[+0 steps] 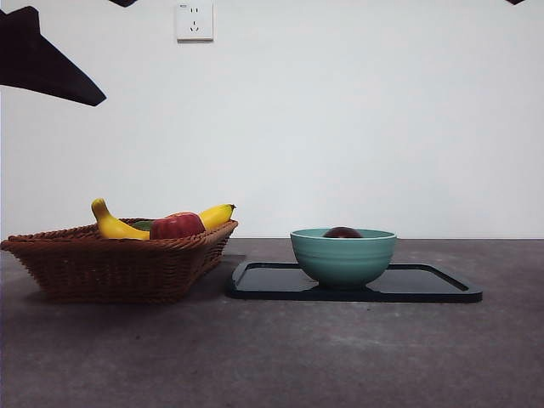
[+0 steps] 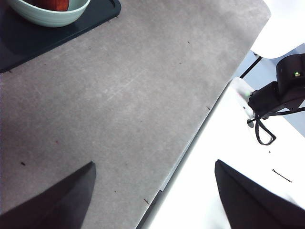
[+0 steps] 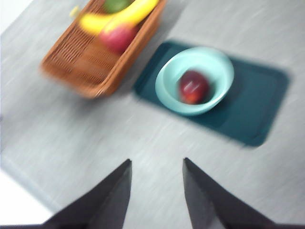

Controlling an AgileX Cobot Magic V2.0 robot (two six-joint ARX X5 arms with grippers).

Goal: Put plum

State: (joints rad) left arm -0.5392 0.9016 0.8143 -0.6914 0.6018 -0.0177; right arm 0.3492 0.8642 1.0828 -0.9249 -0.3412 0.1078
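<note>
Now the plum (image 1: 342, 232) is seen lying inside the teal bowl (image 1: 343, 257), which stands on a dark tray (image 1: 425, 285) right of the wicker basket (image 1: 110, 263). A banana (image 1: 119, 225) and an apple (image 1: 177, 226) are held in that basket. The left gripper (image 2: 152, 191) and right gripper (image 3: 156, 191) are both held apart, jaws empty, above the table (image 1: 272, 357).
</note>
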